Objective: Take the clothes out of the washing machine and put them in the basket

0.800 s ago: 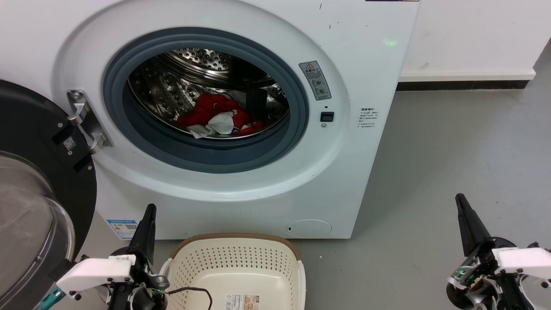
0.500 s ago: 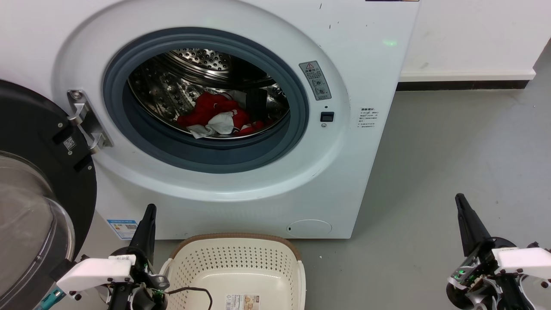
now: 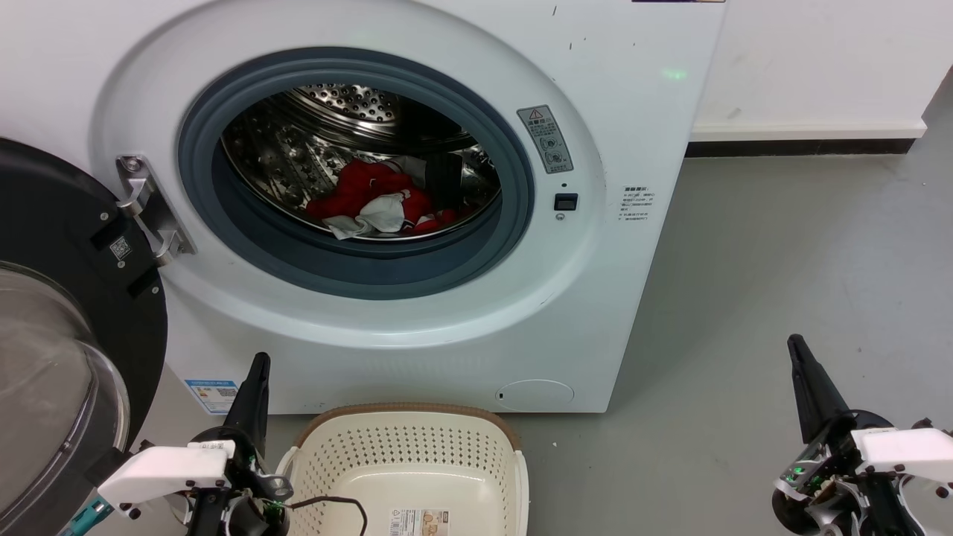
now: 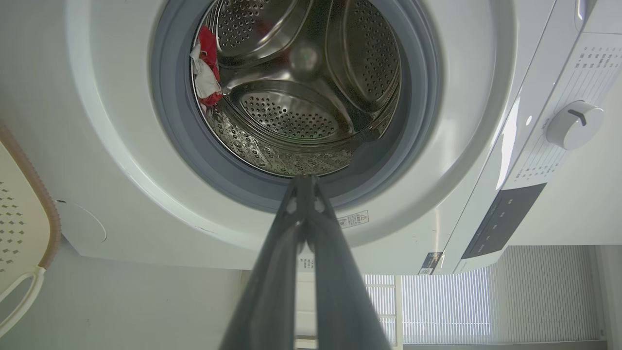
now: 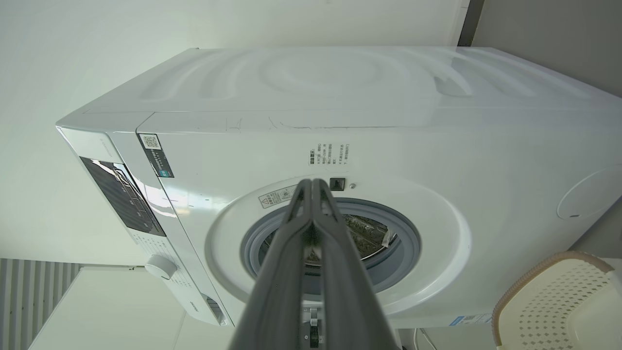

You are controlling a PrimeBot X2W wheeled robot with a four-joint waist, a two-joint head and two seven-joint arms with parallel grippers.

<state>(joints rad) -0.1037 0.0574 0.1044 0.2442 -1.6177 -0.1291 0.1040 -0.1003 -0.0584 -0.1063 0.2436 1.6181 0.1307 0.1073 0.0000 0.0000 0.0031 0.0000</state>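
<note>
Nothing has moved. Soft red-and-white clothes lie at the drum's front edge in the large white washing machine, above the nearer left claw; the right claw is well apart. Both are pinched together, empty.

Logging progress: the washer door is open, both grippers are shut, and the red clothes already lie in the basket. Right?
No: the head view shows the clothes inside the washing machine, not in the basket. The door is open; the left gripper and right gripper are shut.
</note>
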